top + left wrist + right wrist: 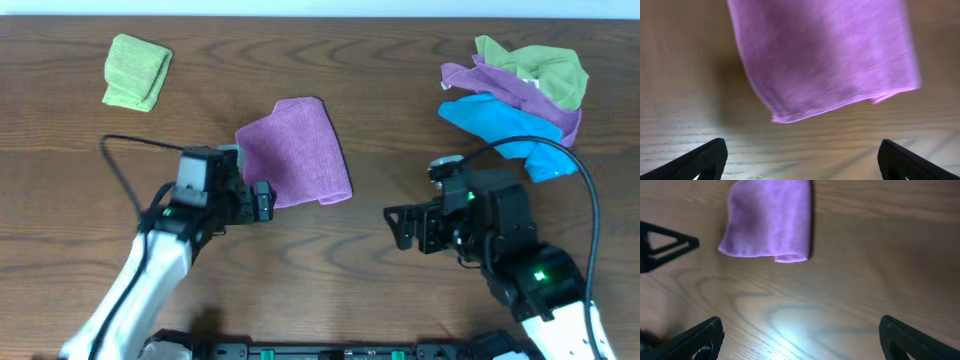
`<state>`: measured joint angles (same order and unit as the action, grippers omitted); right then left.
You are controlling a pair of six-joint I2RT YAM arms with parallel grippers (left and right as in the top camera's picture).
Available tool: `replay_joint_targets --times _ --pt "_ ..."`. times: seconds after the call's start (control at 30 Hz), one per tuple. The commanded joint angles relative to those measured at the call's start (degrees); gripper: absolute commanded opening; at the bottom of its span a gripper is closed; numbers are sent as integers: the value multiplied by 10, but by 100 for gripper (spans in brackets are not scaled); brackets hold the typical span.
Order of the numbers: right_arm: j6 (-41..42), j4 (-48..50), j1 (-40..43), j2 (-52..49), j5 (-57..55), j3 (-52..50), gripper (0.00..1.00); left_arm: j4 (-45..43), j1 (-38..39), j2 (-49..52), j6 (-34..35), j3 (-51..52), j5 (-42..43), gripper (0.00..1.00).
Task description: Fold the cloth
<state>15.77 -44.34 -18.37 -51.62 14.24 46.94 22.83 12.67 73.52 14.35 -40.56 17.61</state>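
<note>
Cloth, purple and folded, lies on the table just ahead of the left gripper, which is spread wide and empty. The right gripper, equally wide and empty, sits well apart from it.

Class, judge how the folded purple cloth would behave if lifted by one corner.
The purple cloth would probably flop and unfold: its edges look soft and rounded. It seems light, being thin. Pushed, its fuzzy nap may make it bunch, not slide.
</note>
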Motion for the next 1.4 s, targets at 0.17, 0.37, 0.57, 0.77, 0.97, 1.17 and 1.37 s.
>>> replay_joint_targets --times 0.17,0.37,0.57,0.77,0.97,1.17,1.37 --pt "-2 -28 16 4 2 12 99 -17 2 123 101 -12 24 94" --pt "-2 -29 16 4 2 12 99 -55 2 158 186 -12 77 90" --pt "-12 -43 16 4 2 12 99 -94 10 181 211 -12 77 79" --pt "-21 -52 16 4 2 12 98 -93 10 181 217 -12 50 36" --pt "-26 -57 16 4 2 12 97 -54 2 181 211 -12 14 6" --pt "-32 -54 16 -3 -5 12 92 98 -26 157 152 -72 -48 6" --pt "-36 -39 10 -73 17 9 88 200 -26 107 150 -128 -110 5"
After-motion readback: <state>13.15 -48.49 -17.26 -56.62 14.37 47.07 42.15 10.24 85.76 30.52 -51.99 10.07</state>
